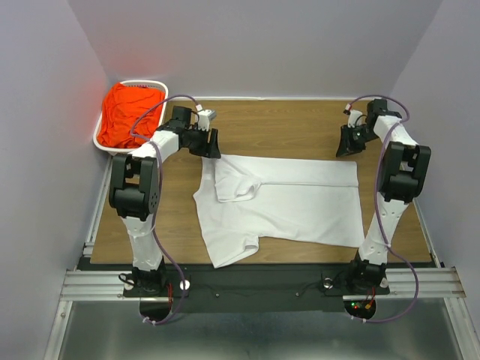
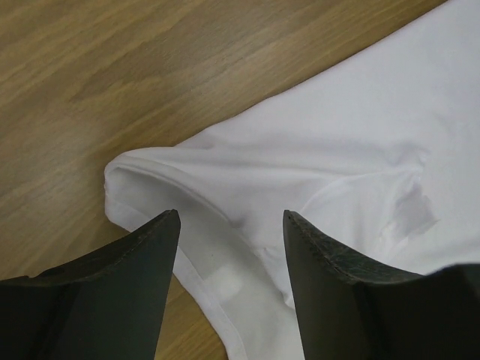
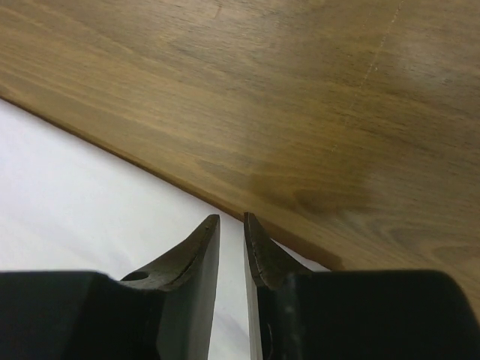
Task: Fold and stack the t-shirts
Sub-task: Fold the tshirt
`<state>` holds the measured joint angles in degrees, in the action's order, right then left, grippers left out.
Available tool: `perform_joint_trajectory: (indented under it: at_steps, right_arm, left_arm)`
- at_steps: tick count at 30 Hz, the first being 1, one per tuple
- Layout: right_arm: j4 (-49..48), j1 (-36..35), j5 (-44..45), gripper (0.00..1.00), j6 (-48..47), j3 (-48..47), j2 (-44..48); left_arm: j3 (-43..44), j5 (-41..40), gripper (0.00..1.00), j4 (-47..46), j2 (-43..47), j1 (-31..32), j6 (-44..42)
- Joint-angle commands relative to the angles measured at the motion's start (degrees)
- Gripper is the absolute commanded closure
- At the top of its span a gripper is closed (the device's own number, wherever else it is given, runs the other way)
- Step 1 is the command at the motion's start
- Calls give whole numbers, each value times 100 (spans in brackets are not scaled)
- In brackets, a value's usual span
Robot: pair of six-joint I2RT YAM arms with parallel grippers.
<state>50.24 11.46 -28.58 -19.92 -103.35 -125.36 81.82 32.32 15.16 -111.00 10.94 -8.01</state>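
**1. Wooden table.** It is carrying the whole lot. Risk: cloth dragged across its smooth boards may slide and skew instead of creasing.

**2. White t-shirt.** It is lying spread across the table's middle, with one sleeve turned inward and the other reaching toward the near edge. Risk: a pull from one side only could bunch the fold already made.

**3. Orange-red t-shirt.** It is sitting crumpled in the white basket at the far-left corner, not yet folded.

**4. Left gripper.** Its jaws are standing wide apart over the white shirt's far-left rolled edge, with cloth beneath them and nothing pinched. Risk: closing here may catch several layers.

**5. Right gripper.** Its jaws are almost together with only a thin slit between them, and white cloth is showing through it. It is hanging over the shirt's far-right edge. Risk: a descent this narrow may miss the hem.
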Motion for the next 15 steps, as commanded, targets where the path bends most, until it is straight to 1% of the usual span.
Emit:
perform_joint_trajectory:
  at_steps: [1, 5, 6, 8, 9, 11, 12, 13, 14, 15]
  right_arm:
    - [-286, -92, 133, 75, 190, -142, -129]
    - [-392, -127, 265, 75, 208, -80, -269]
    - [-418, -127, 326, 75, 217, -63, -304]
    - [-427, -127, 423, 75, 208, -45, -384]
    - [-445, -127, 528, 75, 199, -36, -401]
    - [-471, -127, 634, 76, 199, 25, -445]
    - [-471, -127, 721, 75, 182, 34, -454]
    - [-488, -127, 748, 76, 190, 60, -472]
    - [-506, -127, 775, 75, 182, 69, -489]
    - [-506, -127, 766, 75, 182, 69, -498]
  left_arm:
    - [334, 90, 34, -145, -167, -66, 633]
    - [378, 82, 41, -215, -396, -101, 774]
    - [387, 65, 47, -215, -440, -153, 775]
    - [361, 29, 56, -198, -536, -223, 783]
    - [343, 29, 65, -197, -545, -302, 905]
    - [273, -23, 76, -136, -563, -390, 863]
    - [264, -50, 86, -101, -554, -417, 836]
    - [229, -67, 91, -66, -563, -469, 836]
    - [212, -111, 99, -22, -563, -487, 662]
    - [203, -155, 100, 4, -563, -505, 608]
